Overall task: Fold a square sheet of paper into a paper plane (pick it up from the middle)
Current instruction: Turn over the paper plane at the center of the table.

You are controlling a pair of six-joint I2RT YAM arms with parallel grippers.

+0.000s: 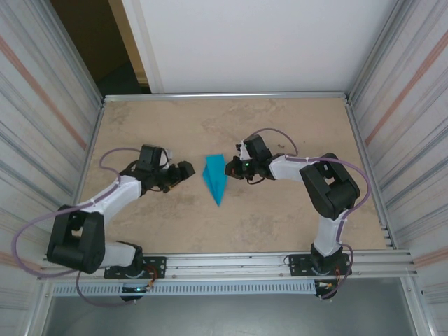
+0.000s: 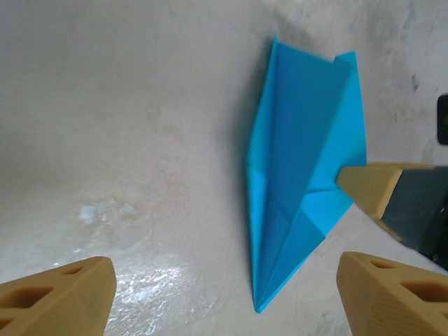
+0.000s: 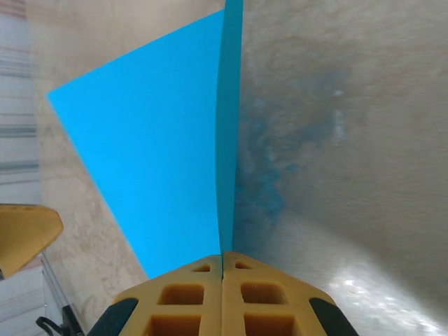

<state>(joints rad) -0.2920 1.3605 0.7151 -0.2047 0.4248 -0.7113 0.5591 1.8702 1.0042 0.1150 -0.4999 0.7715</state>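
Risk, we judge: plane (image 1: pixel 215 178), lying on the counter (image 1: pixel 294 126) with one wing edge clamped in the closed right pincer (image 3: pixel 222 255), could tear or unfold if the open left pincer (image 1: pixel 186 170), just left of it, tugs.

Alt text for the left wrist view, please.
A teal-blue paper plane sits on the pale table, point at the bottom, its right edge pinched by the shut right gripper. The left gripper is open, its tan fingertips in the bottom corners, touching nothing.
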